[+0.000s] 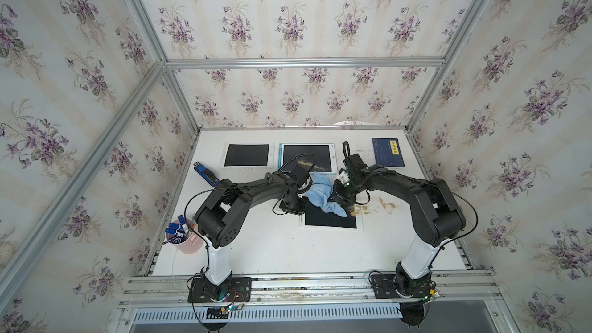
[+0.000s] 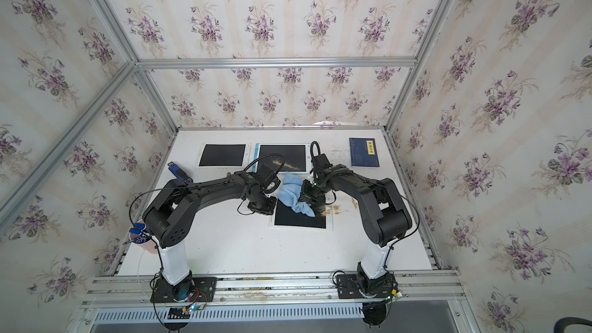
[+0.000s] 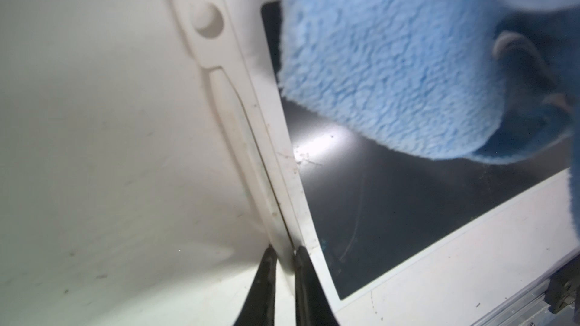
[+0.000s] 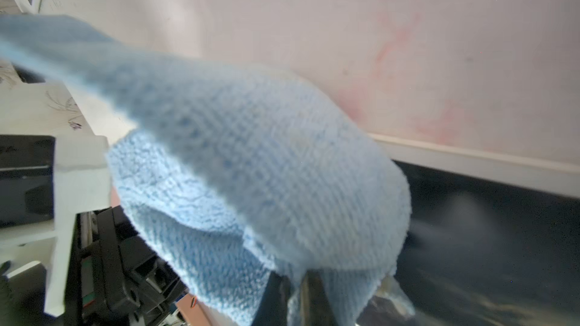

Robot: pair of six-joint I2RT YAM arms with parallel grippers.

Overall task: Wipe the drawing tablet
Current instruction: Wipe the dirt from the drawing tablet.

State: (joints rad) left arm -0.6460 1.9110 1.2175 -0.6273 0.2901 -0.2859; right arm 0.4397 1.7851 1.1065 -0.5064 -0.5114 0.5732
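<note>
A pink cup (image 1: 189,245) stands near the left edge of the desk (image 1: 272,251), toward the front. It holds several blue-capped markers (image 1: 175,230) that lean out over its rim (the only container in view).

The drawing tablet (image 1: 330,221) lies flat near the middle of the desk, black screen up. A light blue cloth (image 1: 321,192) lies over its far edge and trails down onto the screen. The right jaws are closed on a bunched fold of the cloth (image 4: 266,167). The left jaws are drawn almost together, their tips resting on the tablet's white frame (image 3: 282,164) on its left side, just beside the cloth. Brown crumbs (image 1: 360,209) sit at the tablet's right edge, with a brown stain (image 1: 384,203) on the desk near them.

Along the back of the desk lie a white-framed tablet (image 1: 246,155), a blue-framed tablet (image 1: 306,158) with a pale dusty smear on its screen, and a dark blue book (image 1: 387,152). A blue stapler (image 1: 206,173) lies near the left edge.

The desk is white and scuffed. Wallpaper (image 1: 288,24) with purple flower sprigs covers the enclosure on three sides, and aluminium rails (image 1: 304,63) run along its corners.
</note>
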